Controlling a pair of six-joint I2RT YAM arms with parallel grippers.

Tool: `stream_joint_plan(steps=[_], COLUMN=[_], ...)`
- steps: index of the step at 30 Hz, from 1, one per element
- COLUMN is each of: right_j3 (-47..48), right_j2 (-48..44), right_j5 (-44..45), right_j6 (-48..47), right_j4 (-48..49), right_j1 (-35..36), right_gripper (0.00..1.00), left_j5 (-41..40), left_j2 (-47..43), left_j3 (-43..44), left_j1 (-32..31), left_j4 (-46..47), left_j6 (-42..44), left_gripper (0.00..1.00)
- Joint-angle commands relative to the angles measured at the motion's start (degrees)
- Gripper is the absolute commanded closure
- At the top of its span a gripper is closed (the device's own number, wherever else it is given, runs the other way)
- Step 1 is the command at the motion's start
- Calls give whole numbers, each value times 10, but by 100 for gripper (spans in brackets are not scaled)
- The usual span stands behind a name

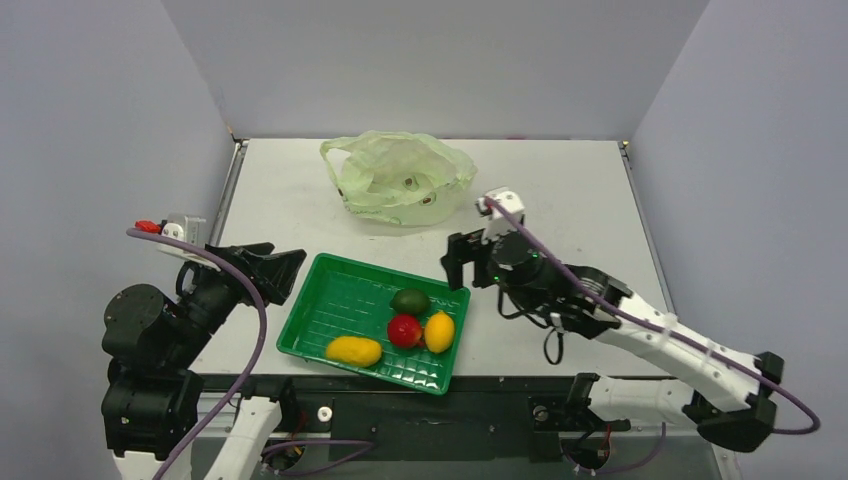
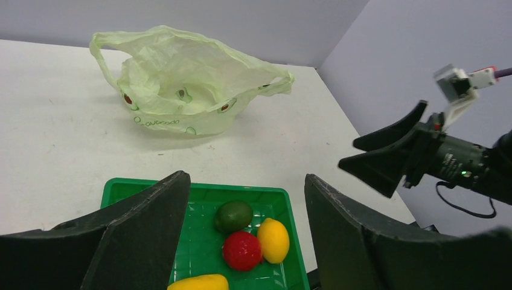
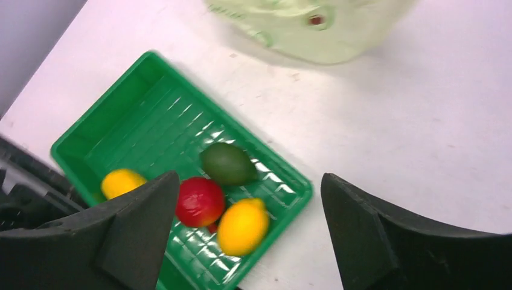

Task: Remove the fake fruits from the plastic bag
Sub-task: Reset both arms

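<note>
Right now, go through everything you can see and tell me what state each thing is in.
plastic bag: slumped, mouth open, no fruit visible inside
green tray: holds four fruits
lemon: in the tray, against the red fruit
red fruit: in the tray
green fruit: in the tray
mango: in the tray
left gripper: open, empty
right gripper: open, empty

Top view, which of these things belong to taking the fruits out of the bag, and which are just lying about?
Belong to the job: plastic bag, lemon, red fruit, green fruit, mango, green tray holding all four fruits.
Just there: table.
</note>
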Motion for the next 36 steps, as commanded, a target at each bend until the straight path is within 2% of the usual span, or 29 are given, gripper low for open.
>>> stream_joint_plan(steps=[1,8,16,26,36], right_j3=[-26,34,50,37,-3], right_j2=[-135,-267,-349,-381,-388], right_j5=[125,229,371,378,380], right_j6=[29,28,49,28,13], right_j4=[-33,-67,-66,-28,13], right_j1=[-31,-34,-34,-34,-34], right_gripper=[12,9,8,8,8], left_j5=[-4,5,-23,-71,-76], left_j2=[4,8,-7,-27,-17], left_j3=[1,10,25,19,20], left_j1=[-3,-2,-2,-3,-10], left_j4=[19,57,63,78,74], left_j6=[13,-10,-18,-11,-2], left_gripper=[32,32,32,30,30])
